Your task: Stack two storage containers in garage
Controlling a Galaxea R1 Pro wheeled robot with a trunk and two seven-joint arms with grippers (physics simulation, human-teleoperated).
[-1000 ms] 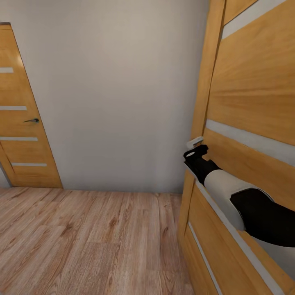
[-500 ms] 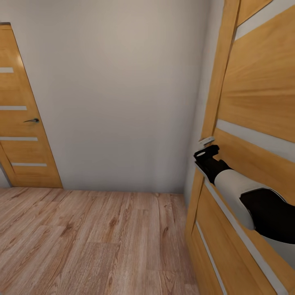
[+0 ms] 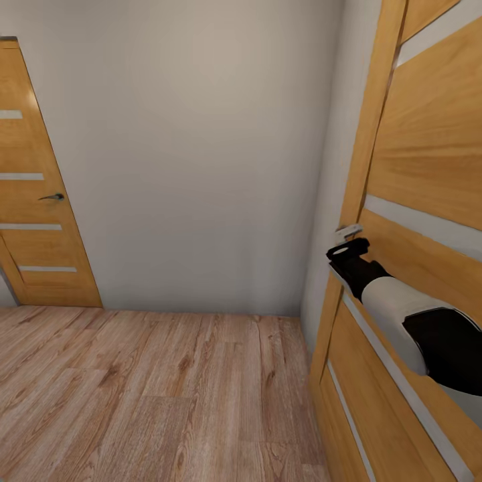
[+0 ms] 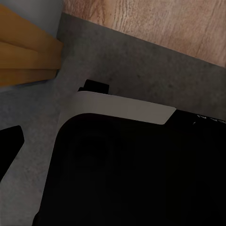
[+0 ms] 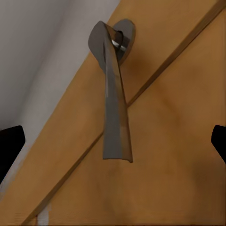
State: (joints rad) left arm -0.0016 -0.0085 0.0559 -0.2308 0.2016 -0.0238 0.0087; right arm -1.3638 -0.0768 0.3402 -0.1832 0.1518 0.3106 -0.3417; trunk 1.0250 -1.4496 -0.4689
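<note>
The storage containers are out of view. My right gripper (image 3: 348,253) reaches to the edge of an orange-wood door with pale slits (image 3: 428,154) at the right. In the right wrist view its black fingertips (image 5: 10,141) stand wide apart, open, with the door's dark metal lever handle (image 5: 115,117) hanging between them and apart from both. The left wrist view looks down on my own black and white body (image 4: 132,165), with one fingertip (image 4: 9,141) at the picture's edge.
A white wall (image 3: 201,167) stands ahead over light wood plank floor (image 3: 147,388). A second orange-wood door (image 3: 33,201) with a dark handle (image 3: 52,197) is shut at the left. Under my body, grey concrete floor (image 4: 117,61) meets the planks (image 4: 165,23).
The door at the right has swung farther to the right, and my right arm has moved right with it. The wall and the left door hold their place.
</note>
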